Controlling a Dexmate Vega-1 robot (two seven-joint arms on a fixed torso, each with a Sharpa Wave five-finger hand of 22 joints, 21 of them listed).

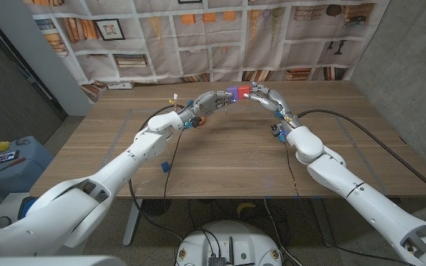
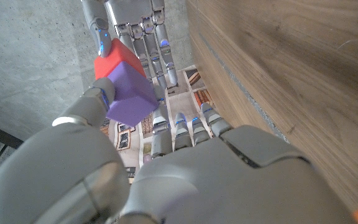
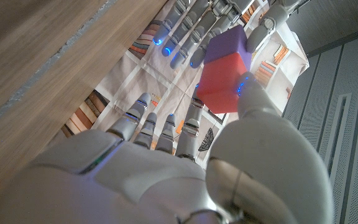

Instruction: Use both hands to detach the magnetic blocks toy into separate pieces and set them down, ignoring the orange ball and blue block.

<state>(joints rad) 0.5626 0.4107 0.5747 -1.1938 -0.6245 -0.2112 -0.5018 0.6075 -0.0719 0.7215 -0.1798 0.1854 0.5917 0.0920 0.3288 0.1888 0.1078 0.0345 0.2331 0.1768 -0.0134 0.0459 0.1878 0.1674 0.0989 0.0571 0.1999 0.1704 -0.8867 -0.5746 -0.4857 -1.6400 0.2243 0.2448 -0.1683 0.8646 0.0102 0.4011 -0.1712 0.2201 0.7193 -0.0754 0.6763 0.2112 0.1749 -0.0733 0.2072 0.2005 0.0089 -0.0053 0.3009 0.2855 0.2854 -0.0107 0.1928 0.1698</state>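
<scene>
A wooden table (image 1: 220, 159) with a smooth brown grain is seen from the head view, and a printed cloth backdrop (image 1: 220, 37) showing bookshelves hangs behind it. The toy is made of two smooth, matte cubes with slightly rounded edges, a purple block (image 1: 234, 92) and a red block (image 1: 246, 93), joined face to face. It is held up above the far middle of the table, between the two hands.

The left hand (image 1: 211, 101), of grey metal segments with white shell plates, is closed around the purple block; in the left wrist view the thumb presses one side of the purple block (image 2: 129, 96) and the fingers (image 2: 185, 127) reach along the other side. The right hand (image 1: 268, 98) is closed on the red block; in the right wrist view the thumb is pressed against the red block (image 3: 221, 84) with the fingers (image 3: 160, 127) extended beside it. The blocks are still attached to each other. A small blue piece (image 1: 166, 168) lies on the near left part of the table, well apart from the hands.
</scene>
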